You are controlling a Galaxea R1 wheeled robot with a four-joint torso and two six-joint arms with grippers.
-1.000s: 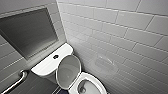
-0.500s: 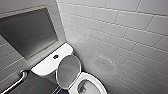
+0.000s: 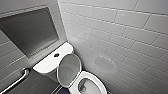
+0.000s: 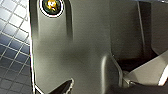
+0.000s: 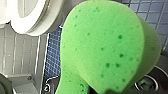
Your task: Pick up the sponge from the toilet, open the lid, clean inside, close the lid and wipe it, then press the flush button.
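While the lid stands raised on the toilet, the right end effector grips the sponge; the left end effector's state cannot be told.

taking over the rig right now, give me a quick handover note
Right hand: shut on the bright green oblong sponge, beside the white ceramic toilet.
Left hand: state unclear.
White oval lid: raised, bowl open. Small round dark flush button: on the tank top.
Done: sponge picked up, lid opened.
Left: lid closing, wiping, flush; bowl cleaning can't be judged.

Bright green sponge gripped, white toilet open, lid raised upright
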